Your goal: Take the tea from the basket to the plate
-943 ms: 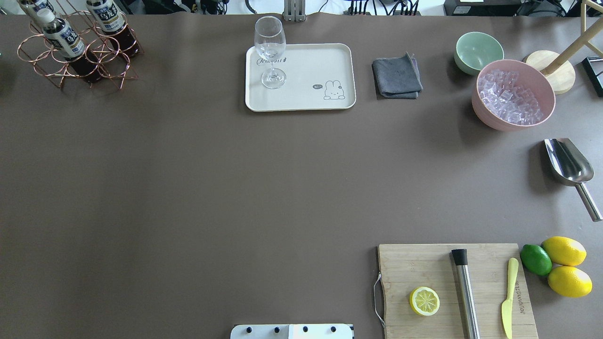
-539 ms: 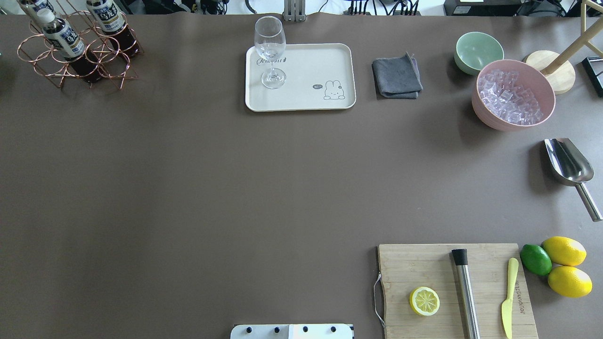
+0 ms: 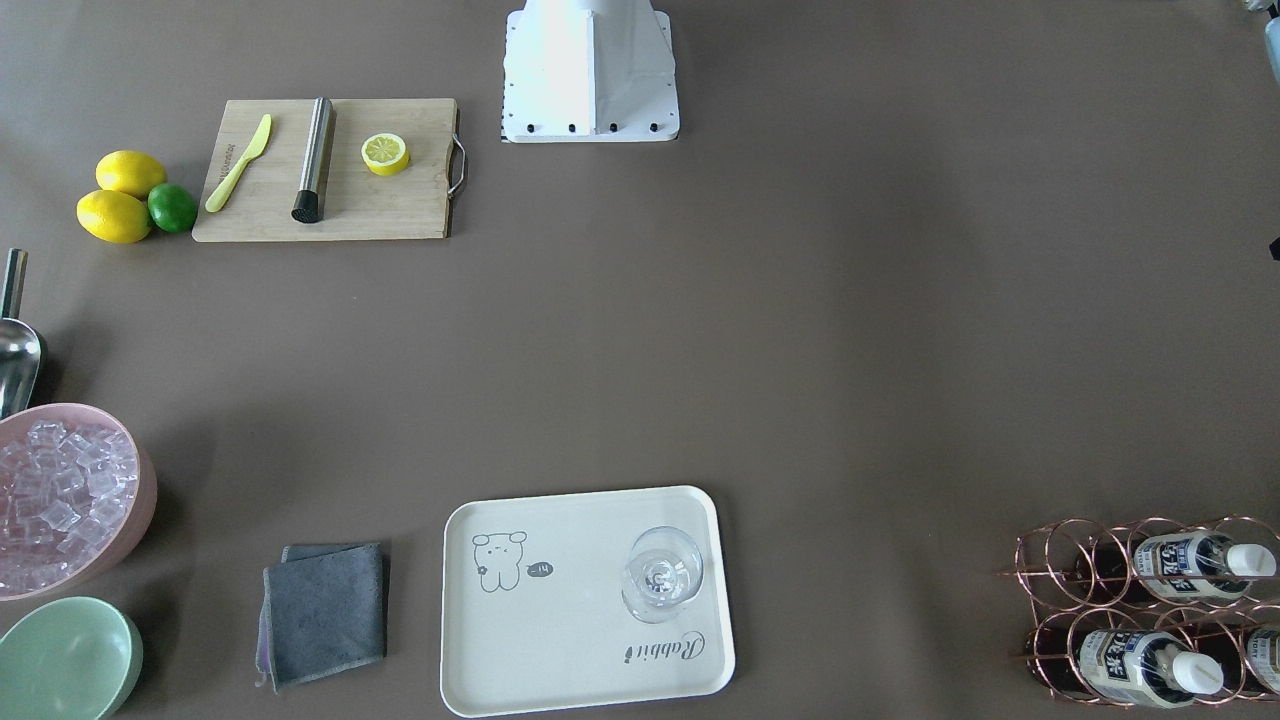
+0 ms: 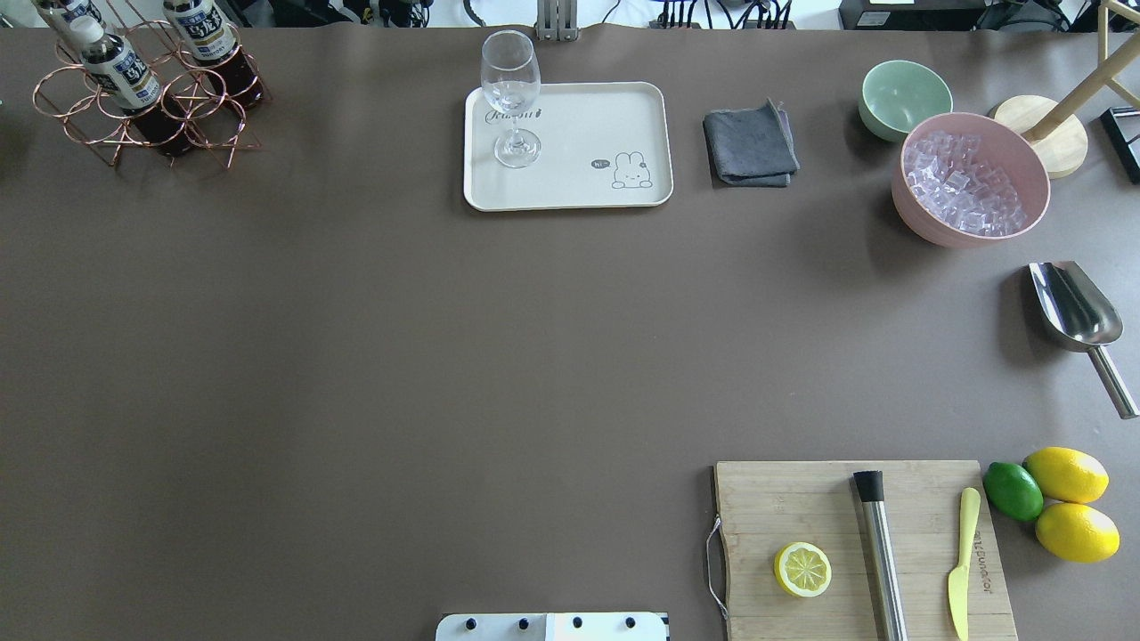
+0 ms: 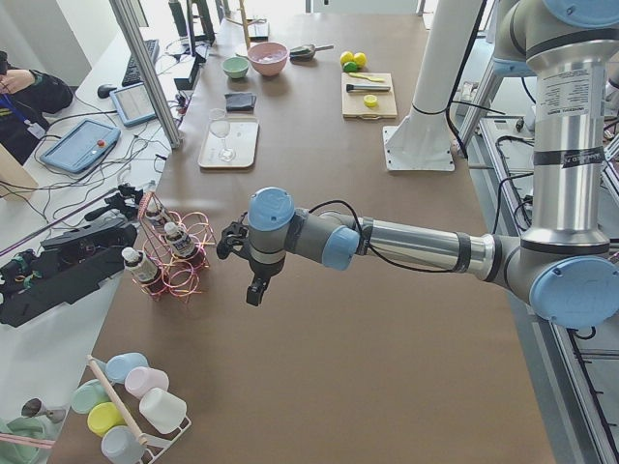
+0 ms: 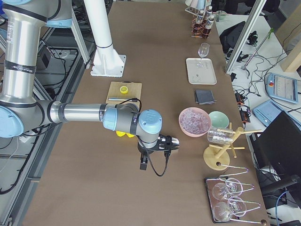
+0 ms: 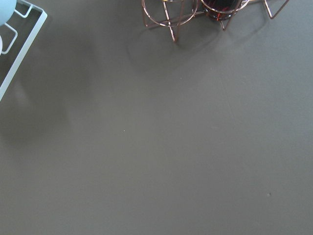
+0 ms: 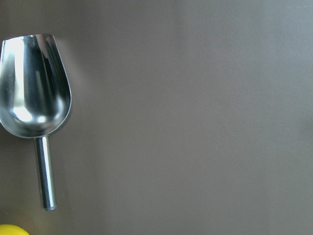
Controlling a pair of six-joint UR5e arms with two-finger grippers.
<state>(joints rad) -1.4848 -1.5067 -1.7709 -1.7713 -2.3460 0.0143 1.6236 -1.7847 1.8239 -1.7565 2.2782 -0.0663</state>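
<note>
Three tea bottles point(image 4: 116, 64) stand in the rose-gold wire basket point(image 4: 134, 116) at the far left corner; they also show in the front view point(image 3: 1190, 553). The cream plate point(image 4: 588, 178) sits at the far middle with a wine glass point(image 4: 512, 98) on its left part. My left gripper point(image 5: 228, 242) shows only in the exterior left view, hovering just beside the basket point(image 5: 184, 280); I cannot tell if it is open or shut. My right gripper point(image 6: 173, 142) shows only in the exterior right view, above the table near the pink bowl; I cannot tell its state. The left wrist view shows the basket's feet point(image 7: 171, 14) and the corner of a white rack.
A grey cloth point(image 4: 750, 144), a mint-green bowl point(image 4: 904, 93) and a pink bowl of ice point(image 4: 971, 178) lie right of the plate. A steel scoop point(image 4: 1073, 307) lies at the right edge. A cutting board point(image 4: 802, 507) with lemon half, muddler and knife sits near right, beside whole citrus.
</note>
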